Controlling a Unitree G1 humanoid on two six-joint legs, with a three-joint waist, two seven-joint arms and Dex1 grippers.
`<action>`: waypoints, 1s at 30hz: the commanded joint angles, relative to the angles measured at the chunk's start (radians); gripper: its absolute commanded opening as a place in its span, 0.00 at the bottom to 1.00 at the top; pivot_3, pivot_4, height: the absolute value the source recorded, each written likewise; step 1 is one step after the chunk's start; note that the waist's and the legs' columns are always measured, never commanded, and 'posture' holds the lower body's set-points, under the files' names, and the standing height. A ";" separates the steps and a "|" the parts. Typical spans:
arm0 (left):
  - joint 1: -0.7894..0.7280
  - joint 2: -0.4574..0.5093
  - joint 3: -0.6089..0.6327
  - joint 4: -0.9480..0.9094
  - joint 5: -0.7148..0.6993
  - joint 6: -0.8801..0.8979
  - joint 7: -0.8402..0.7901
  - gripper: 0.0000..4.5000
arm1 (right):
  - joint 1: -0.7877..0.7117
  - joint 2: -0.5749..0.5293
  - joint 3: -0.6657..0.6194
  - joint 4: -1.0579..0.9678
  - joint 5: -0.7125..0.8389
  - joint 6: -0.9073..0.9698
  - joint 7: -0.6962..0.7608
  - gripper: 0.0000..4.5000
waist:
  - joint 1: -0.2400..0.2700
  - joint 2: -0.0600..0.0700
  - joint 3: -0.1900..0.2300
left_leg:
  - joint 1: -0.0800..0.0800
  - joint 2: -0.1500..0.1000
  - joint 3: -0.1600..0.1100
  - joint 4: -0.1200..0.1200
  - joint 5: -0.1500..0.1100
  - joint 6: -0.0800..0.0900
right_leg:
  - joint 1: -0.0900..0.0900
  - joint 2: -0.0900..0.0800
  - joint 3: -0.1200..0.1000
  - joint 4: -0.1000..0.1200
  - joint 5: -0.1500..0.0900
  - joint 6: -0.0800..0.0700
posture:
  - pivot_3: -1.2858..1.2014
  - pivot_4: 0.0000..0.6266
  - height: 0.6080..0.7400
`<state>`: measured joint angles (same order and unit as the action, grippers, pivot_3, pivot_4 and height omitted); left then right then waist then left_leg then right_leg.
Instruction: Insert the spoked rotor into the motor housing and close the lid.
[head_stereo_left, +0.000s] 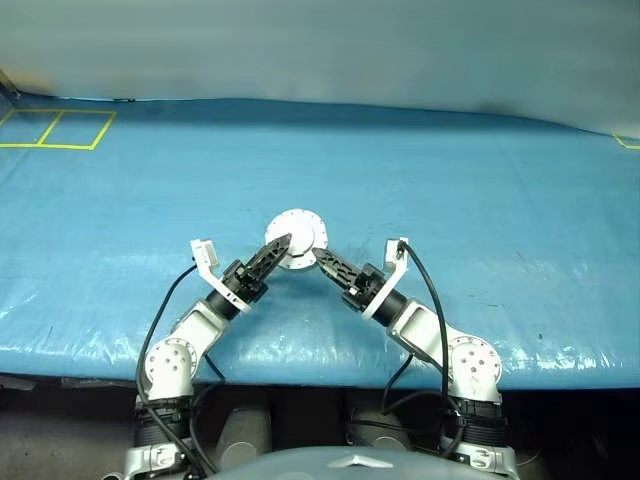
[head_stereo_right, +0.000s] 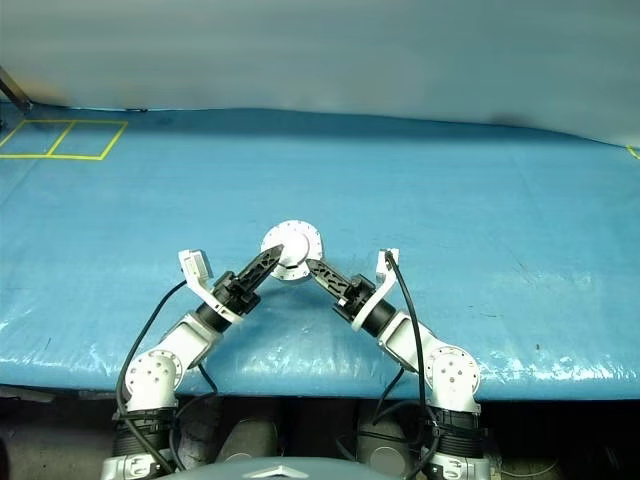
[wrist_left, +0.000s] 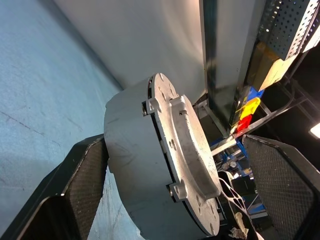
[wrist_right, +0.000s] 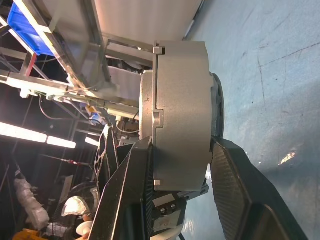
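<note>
The motor housing (head_stereo_left: 296, 238), a short round silver cup, is held up on its side above the middle of the blue table with the lid (wrist_left: 186, 150) upright and closed on its rim. My right gripper (wrist_right: 180, 145) is shut on the housing (wrist_right: 182, 115), with one finger on the lid face and the other on the base. My left gripper (wrist_left: 172, 142) stands open around the same housing from the other side; one finger (wrist_left: 85, 185) is next to its wall and the other finger (wrist_left: 280, 185) is well clear. The spoked rotor is hidden.
A blue sheet covers the table (head_stereo_left: 480, 200). Yellow tape squares (head_stereo_left: 60, 128) mark its far left corner and a bit of yellow tape (head_stereo_left: 628, 142) the far right. The table's front edge (head_stereo_left: 320, 375) runs just beneath my arms.
</note>
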<state>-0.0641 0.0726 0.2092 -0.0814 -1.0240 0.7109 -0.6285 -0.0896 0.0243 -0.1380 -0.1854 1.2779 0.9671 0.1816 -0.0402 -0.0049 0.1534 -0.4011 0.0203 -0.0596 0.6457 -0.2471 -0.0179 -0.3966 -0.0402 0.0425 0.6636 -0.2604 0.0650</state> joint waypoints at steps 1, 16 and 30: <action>0.005 0.007 0.023 0.000 -0.015 -0.003 0.010 0.99 | -0.017 0.007 0.017 -0.053 0.038 -0.008 0.021 0.29 | 0.000 0.000 0.000 | 0.000 0.000 0.000 0.000 0.000 0.000 | 0.000 0.000 0.000 0.000 0.000 0.000 | 0.52 0.24 1.00; -0.013 -0.024 -0.031 0.030 -0.007 0.010 0.019 0.99 | -0.025 0.013 0.022 -0.039 0.043 -0.011 0.009 0.29 | 0.002 0.000 0.000 | 0.000 0.000 0.000 0.000 0.000 0.000 | 0.000 0.000 0.000 0.000 0.000 0.000 | 0.52 0.24 1.00; -0.073 -0.054 -0.016 0.050 -0.004 -0.005 0.034 0.87 | -0.014 0.014 0.019 -0.041 0.042 -0.016 -0.004 0.29 | 0.001 0.000 0.000 | -0.001 0.000 0.000 0.000 0.000 0.000 | 0.000 0.000 0.000 0.000 0.000 0.000 | 0.52 0.24 1.00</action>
<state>-0.1285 0.0222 0.2096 -0.0122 -1.0220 0.7059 -0.5750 -0.0921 0.0261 -0.1202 -0.1833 1.2816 0.9668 0.1637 -0.0396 -0.0053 0.1536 -0.4016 0.0204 -0.0596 0.6459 -0.2472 -0.0178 -0.3967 -0.0397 0.0428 0.6632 -0.2602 0.0651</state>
